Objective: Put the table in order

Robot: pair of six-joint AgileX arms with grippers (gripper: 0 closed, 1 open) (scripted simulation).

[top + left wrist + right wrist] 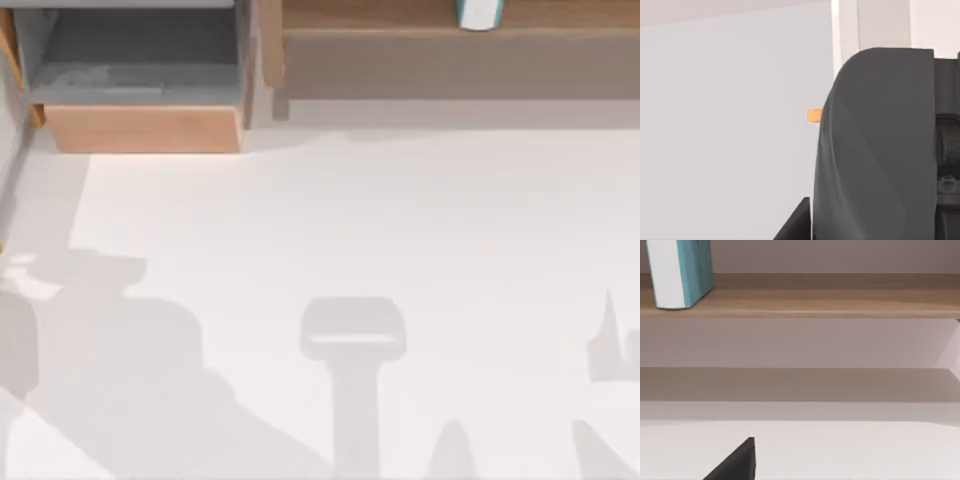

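Note:
The table [400, 230] is a broad plain white top with nothing lying on its visible part; only arm shadows fall across its near half. In the right wrist view, a black corner of my right gripper [737, 462] pokes in low over the white table [850, 450], facing the shelf. In the left wrist view, a black corner of my left gripper [796, 226] shows beside a big dark grey rounded body [875, 150] that hides much of that view.
A long brown wooden shelf [440, 50] runs along the back right, with a teal and white book [479, 13] standing on it, also the book [680, 270]. A light-wood box with grey inside [140, 90] sits open at the back left. A small orange patch [814, 115] shows far off.

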